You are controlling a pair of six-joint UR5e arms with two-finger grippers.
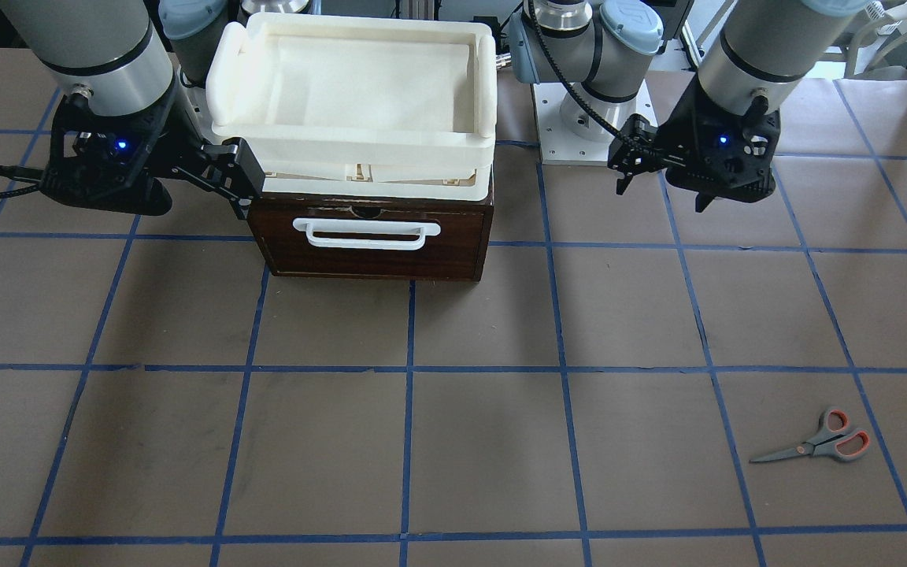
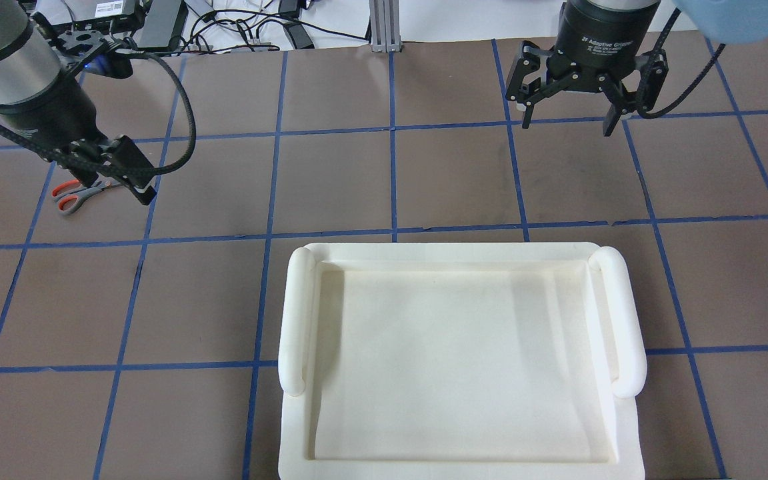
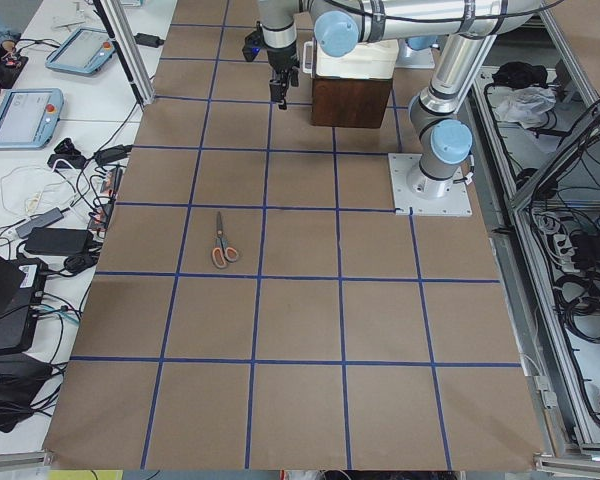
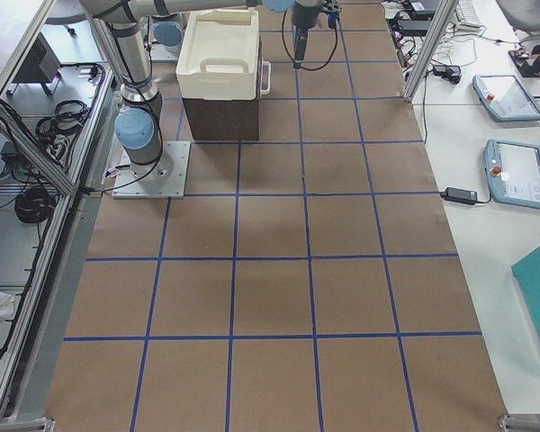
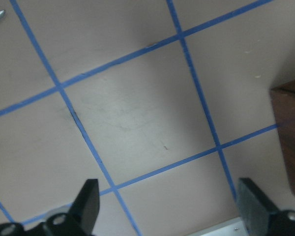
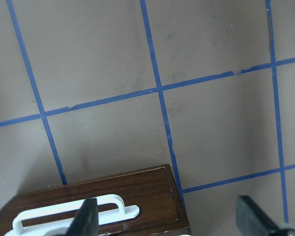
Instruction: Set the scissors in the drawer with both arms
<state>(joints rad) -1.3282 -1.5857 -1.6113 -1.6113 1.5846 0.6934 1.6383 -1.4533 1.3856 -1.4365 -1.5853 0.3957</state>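
Observation:
The scissors (image 1: 820, 445), grey handles lined orange-red, lie flat on the table far from the drawer; they also show in the overhead view (image 2: 72, 198), partly under my left gripper, and in the exterior left view (image 3: 220, 245). The drawer (image 1: 367, 264) is shut, its dark brown front and white loop handle (image 1: 367, 234) facing out. My left gripper (image 1: 662, 197) hangs open and empty above the table (image 2: 114, 187), fingers wide apart in its wrist view (image 5: 169, 206). My right gripper (image 2: 571, 113) is open and empty beside the drawer's corner (image 1: 198, 201); its wrist view (image 6: 167, 216) shows the drawer front (image 6: 113, 194).
A cream-white foam tray (image 1: 485, 94) sits on top of the drawer box and fills the overhead view's lower middle (image 2: 294, 320). The left arm's base plate (image 1: 579, 126) is bolted beside the box. The brown table has a blue tape grid.

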